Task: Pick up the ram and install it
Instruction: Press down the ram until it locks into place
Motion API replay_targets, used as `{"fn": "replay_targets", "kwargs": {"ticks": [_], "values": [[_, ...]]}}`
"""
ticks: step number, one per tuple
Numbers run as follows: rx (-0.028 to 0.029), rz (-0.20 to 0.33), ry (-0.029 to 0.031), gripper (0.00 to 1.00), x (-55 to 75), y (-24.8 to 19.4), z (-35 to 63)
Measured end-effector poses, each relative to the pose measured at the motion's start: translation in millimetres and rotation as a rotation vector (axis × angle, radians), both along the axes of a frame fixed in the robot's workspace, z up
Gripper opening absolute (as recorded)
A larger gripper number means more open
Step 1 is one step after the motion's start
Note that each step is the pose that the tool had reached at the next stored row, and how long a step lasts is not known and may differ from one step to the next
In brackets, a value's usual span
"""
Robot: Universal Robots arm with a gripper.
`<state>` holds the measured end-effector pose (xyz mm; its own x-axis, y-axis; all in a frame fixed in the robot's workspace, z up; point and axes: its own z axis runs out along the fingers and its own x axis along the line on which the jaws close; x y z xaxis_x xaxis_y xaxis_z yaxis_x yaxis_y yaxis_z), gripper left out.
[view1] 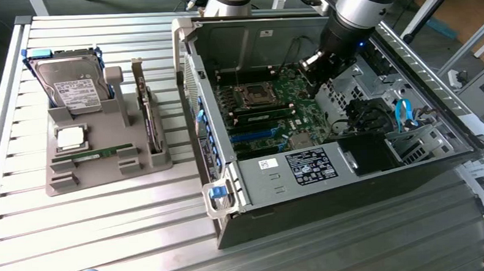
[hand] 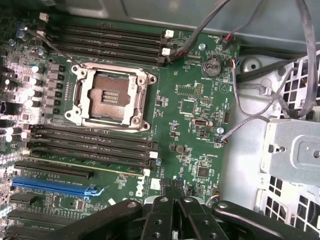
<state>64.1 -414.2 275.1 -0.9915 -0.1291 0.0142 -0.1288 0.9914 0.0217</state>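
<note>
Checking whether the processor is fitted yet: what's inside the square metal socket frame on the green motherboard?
Inside the silver socket frame lies a bare brownish contact grid, no chip. Nothing covers it.

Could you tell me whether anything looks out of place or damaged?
Nothing looks damaged or askew. The square metal processor socket on the green motherboard is empty, and the long green ram stick lies in the grey tray.
</note>
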Motion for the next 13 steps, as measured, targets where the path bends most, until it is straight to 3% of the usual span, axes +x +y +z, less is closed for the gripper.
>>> {"fn": "replay_targets", "kwargs": {"ticks": [7, 13], "values": [[0.0, -0.069, 0.0, 0.11, 0.0, 0.0, 0.0], [0.0, -0.07, 0.0, 0.11, 0.0, 0.0, 0.0]]}}
